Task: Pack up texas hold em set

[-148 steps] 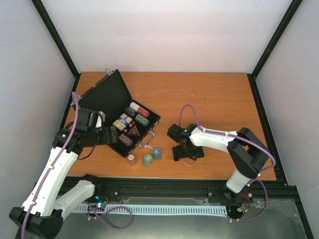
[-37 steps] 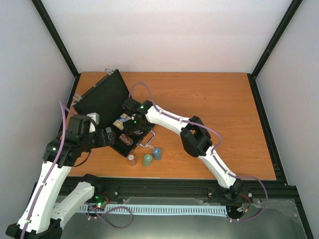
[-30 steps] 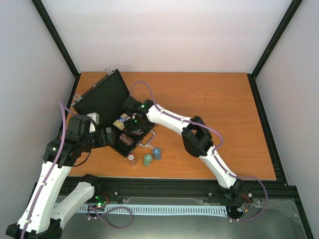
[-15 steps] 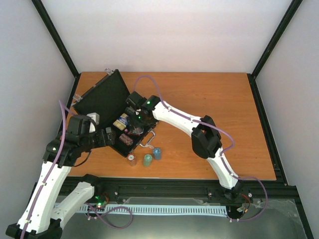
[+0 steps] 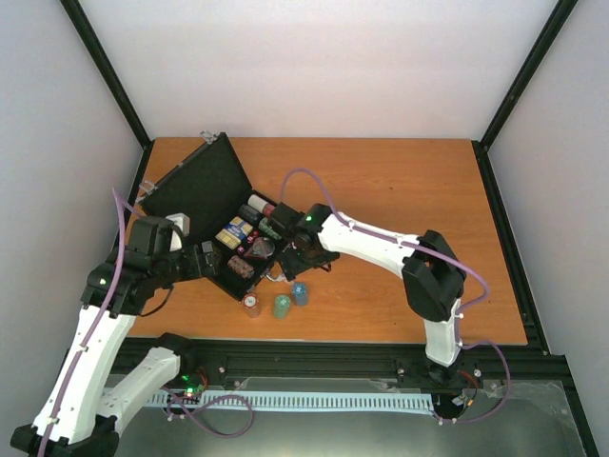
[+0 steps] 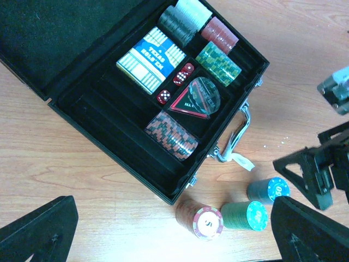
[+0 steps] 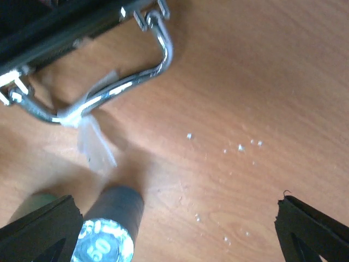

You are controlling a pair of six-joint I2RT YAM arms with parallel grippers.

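Stacks of poker chips wrapped in clear film stood in a row on the orange-brown wooden table (image 5: 400, 190): a round blue stack (image 7: 106, 240), a round green stack (image 6: 242, 214) just beside it, and a brownish-red stack (image 6: 200, 218) next to that. The right gripper (image 7: 174, 229) hung over them, fingers spread wide and holding nothing. The blue stack sat close under one finger, not centred between the two. Just ahead of those fingers lay the silver wire handle (image 7: 109, 93) of the flat black rectangular case (image 6: 114, 142). The case was open, with a blue-and-white card deck (image 6: 150, 57), red dice (image 6: 182, 73), a black triangle under a clear disc (image 6: 193, 98) and several chip stacks in its slots. The left gripper (image 6: 169, 234), also spread and empty, hovered above the case's near edge.

Likely trouble: closing off-centre would shove the blue stack sideways and topple it, and the green one stood close enough to fall as well. A pinch set too high might tip the stack over. A finger might also snag the handle or the clear tag (image 7: 92, 142) tied to it, dragging the case.
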